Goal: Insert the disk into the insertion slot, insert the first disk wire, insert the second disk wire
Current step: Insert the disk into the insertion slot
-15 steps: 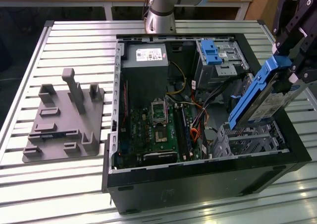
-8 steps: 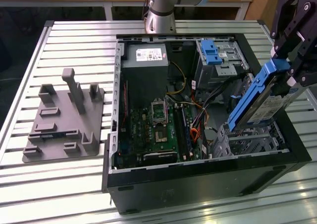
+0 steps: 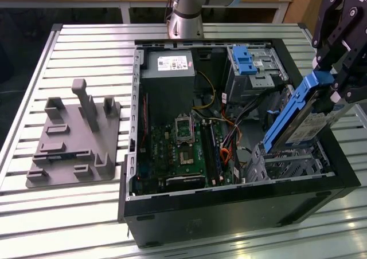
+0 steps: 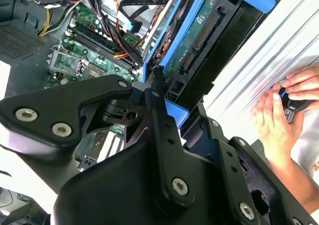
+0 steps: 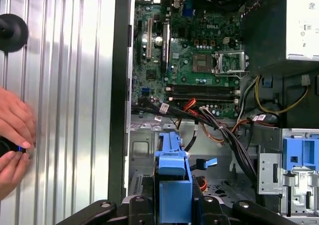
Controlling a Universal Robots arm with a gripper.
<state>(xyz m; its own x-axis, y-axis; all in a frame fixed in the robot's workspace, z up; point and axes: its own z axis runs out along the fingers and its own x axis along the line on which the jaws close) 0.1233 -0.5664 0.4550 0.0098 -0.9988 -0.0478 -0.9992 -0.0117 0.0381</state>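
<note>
Over the slatted table (image 3: pixel 86 47), the claw (image 3: pixel 331 78) pinches the disk (image 3: pixel 295 113); both wrist views catch a person's hands (image 5: pixel 12 130).

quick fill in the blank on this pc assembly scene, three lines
1. The end effector grips the disk by its ____ carrier frame.
2. The disk hangs tilted over the insertion slot, which sits to the exterior view's ____ of the motherboard.
3. The grey fixture lies on the table, to the exterior view's ____ of the computer case.
Missing words: blue; right; left.
</note>
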